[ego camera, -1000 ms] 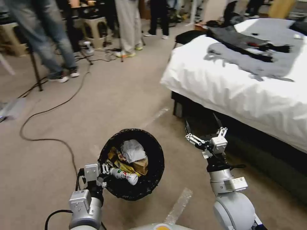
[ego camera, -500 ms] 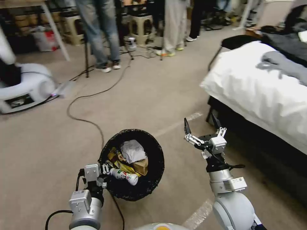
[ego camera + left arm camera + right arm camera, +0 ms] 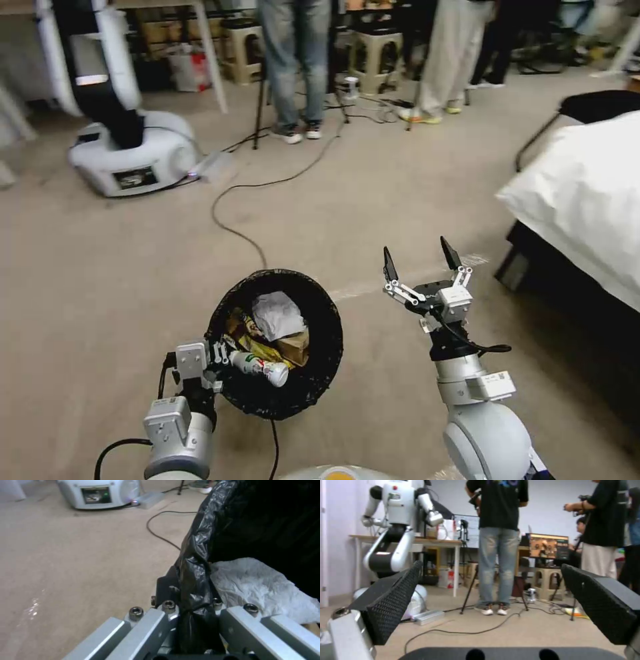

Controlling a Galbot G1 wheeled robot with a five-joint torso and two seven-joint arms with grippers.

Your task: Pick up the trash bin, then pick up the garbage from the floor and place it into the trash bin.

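Left gripper (image 3: 217, 357) is clamped on the light, thin-walled trash bin (image 3: 320, 373) rim, best held there; right gripper (image 3: 421, 261) is spread empty

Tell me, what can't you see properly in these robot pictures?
- Trash bin white outside: head view looks down; black liner covers it.
- Garbage underneath: the tissue and wrappers cover it.
- Left gripper fingertips, left wrist view: liner folds hide them.
- Bed: cut by the head view's edge.

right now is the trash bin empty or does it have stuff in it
Not empty. The trash bin, held at its rim by the left gripper, contains a crumpled white tissue, yellow wrappers, a brown paper bag and a small white bottle.
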